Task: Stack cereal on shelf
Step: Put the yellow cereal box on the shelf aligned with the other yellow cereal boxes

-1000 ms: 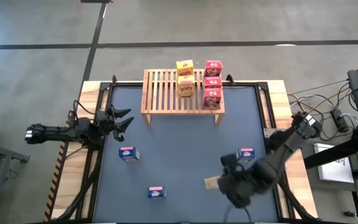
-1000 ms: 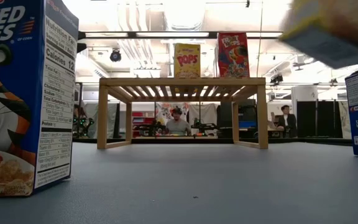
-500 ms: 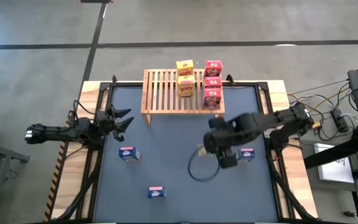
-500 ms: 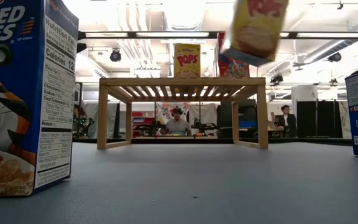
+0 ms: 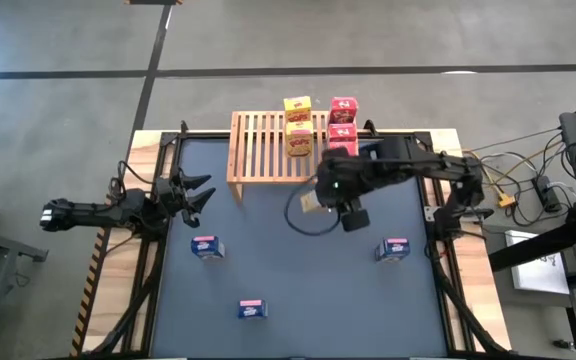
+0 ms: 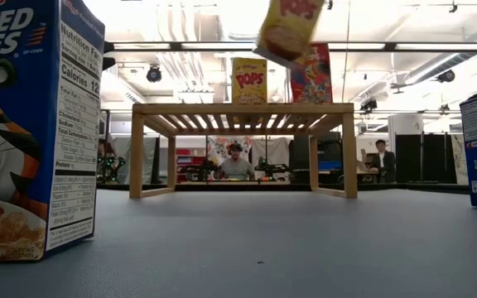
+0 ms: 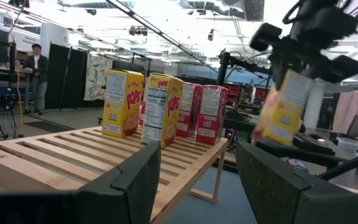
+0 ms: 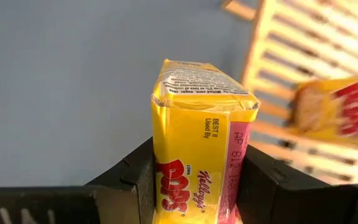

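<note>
- Left gripper (image 5: 200, 192) at the table's left edge, well apart from every box, fingers spread and holding nothing.
- One blue box (image 5: 207, 247) standing on the mat just in front of that gripper; a second blue box (image 5: 252, 310) standing nearer the front edge.
- Wooden rack (image 5: 263, 150) at the back middle of the table (image 5: 288, 320), slatted top, short legs.
- Two yellow boxes (image 5: 298, 125) upright at the middle of the rack, one behind the other.
- Three red boxes (image 5: 342, 130) in a row just to the right of the yellow ones, along the rack's right edge.
- Right gripper (image 5: 320, 200) up in the air just in front of the rack's right end, fingers clamped on both sides of a third yellow box (image 8: 197, 149); box tilted in the low view, clear of the rack and above its top.
- Third blue box (image 5: 393, 249) standing on the mat toward the right edge, apart from the right gripper.
</note>
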